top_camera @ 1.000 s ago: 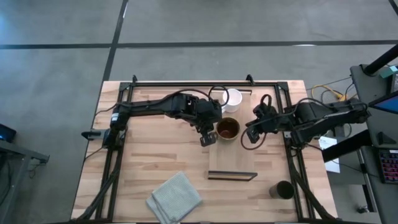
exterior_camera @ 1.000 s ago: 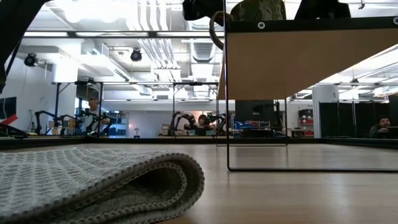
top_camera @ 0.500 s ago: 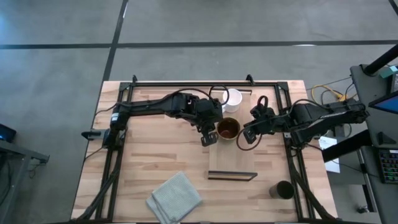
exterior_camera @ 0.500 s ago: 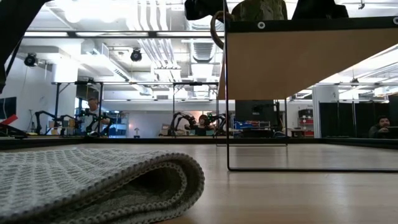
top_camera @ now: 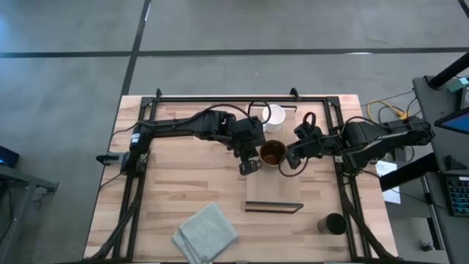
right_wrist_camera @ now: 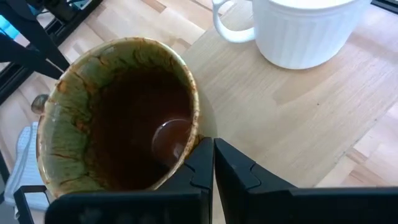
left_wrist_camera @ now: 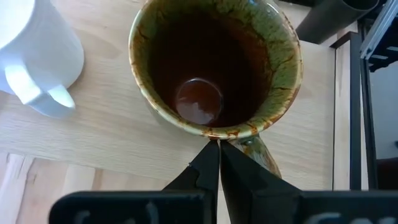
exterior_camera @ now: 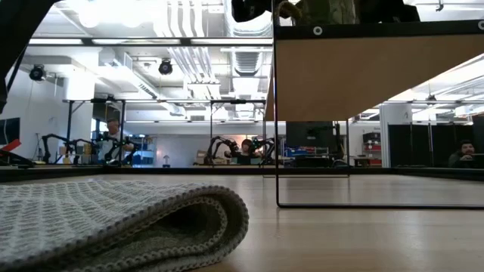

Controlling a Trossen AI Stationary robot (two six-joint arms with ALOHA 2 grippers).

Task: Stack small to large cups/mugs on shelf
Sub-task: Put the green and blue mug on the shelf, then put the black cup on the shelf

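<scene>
The olive-brown mug, brown inside, stands upright on the light-wood shelf. The white handled mug stands on the shelf's far end. The dark handleless cup stands on the tabletop at the near right. My left gripper is shut at the olive mug's left side. My right gripper is shut at its right side. In the low view only the mug's lower part shows above the shelf. My left gripper has its shut fingertips against the olive mug's outer wall just under the rim, beside the handle. It slants down from the table's left. The mug stands on the shelf. My right gripper has its shut fingertips against the mug's outer wall below the rim, slanting down from the table's right.
A folded grey cloth lies near the table's front edge, left of the shelf, and fills the low view's foreground. Dark frame rails run along the table's far, left and right sides.
My right gripper has moved only slightly, staying beside the olive mug. My left gripper has shifted a little toward the table's right, and the mug has slid slightly right with it. In the low view the handle no longer sticks out at the mug's side.
</scene>
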